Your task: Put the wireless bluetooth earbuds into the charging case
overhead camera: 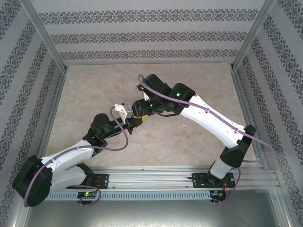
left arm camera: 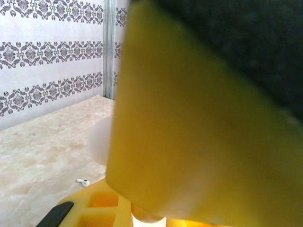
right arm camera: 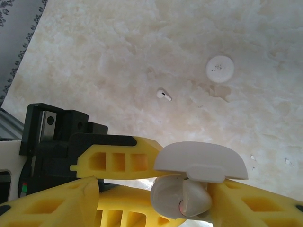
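- Close to R wrist cam, bottom ctr of frame: charging case (right arm camera: pixel 189 189), white, lid flipped up.
- L gripper (overhead camera: pixel 133 121) pinches the case, jaws pressed nearly together on it. Its yellow fingers come in from lower left of that frame.
- R gripper (overhead camera: pixel 140 115) is spread, w/ a finger at each bottom corner and the case btwn them. Right-hand finger looks to touch the case, the other stands off.
- One earbud (right arm camera: pixel 164 95) lies loose on the table (right arm camera: pixel 94 56), above the case in frame.
- White disc (right arm camera: pixel 219 69) sits upper right, apart from the earbud.
- Top cam: both arms meet mid-frame, patterned walls (overhead camera: pixel 151 38) round the table.
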Robot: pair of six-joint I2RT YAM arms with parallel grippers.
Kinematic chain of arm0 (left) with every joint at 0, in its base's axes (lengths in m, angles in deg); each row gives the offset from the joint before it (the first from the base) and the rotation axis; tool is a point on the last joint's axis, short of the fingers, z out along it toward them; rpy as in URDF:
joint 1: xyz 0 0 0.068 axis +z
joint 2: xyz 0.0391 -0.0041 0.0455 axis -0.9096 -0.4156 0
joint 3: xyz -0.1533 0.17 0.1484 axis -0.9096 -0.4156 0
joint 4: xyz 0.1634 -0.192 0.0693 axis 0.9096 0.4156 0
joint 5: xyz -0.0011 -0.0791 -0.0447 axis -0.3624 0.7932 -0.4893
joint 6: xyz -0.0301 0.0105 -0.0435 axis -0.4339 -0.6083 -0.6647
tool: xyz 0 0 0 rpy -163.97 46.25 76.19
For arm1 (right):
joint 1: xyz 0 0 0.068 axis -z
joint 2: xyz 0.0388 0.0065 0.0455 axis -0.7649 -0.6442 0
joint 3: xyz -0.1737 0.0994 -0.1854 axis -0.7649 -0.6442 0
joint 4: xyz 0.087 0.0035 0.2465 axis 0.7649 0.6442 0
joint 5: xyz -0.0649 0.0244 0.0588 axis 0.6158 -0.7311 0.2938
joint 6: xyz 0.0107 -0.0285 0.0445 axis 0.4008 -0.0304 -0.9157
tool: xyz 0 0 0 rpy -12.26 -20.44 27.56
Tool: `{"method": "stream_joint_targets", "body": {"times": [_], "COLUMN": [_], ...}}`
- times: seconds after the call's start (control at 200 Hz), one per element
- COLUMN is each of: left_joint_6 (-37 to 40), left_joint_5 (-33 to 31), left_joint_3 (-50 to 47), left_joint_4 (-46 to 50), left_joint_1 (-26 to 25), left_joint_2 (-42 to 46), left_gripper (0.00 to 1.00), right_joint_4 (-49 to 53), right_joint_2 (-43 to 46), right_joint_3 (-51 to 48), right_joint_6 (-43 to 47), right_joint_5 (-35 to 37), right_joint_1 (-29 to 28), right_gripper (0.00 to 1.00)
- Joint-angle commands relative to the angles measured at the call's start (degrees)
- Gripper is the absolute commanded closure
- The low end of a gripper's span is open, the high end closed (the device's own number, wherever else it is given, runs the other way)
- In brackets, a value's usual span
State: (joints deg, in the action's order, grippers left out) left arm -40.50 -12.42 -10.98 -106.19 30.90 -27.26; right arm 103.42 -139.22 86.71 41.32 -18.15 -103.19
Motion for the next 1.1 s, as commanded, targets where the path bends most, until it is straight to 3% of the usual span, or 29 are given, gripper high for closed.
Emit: {"method": "stream_joint_targets", "body": {"times": [0.0,0.744,1.094], "left_joint_6": [0.2,-0.5,-0.8], "left_joint_5": [1.1,1.4,1.7], "left_joint_3": [1.0,0.8,1.0], "left_joint_4": [-3.0,-3.8,-3.7], "left_joint_1": [-1.0,-0.9,-1.0], "left_joint_2": [0.0,-0.4,-0.3], "left_gripper": [1.00,1.00,1.00], "right_joint_4": [1.2,5.1,2.3], "right_joint_2": [-1.0,0.6,4.9], "right_joint_3": [2.9,4.0,-0.4], "right_joint_6": [1.6,-0.3,-3.1], "right_joint_5": [1.9,6.4,5.4], "right_joint_1": [-1.2,-1.6,-1.0], "right_gripper": [0.38,0.33,0.47]}}
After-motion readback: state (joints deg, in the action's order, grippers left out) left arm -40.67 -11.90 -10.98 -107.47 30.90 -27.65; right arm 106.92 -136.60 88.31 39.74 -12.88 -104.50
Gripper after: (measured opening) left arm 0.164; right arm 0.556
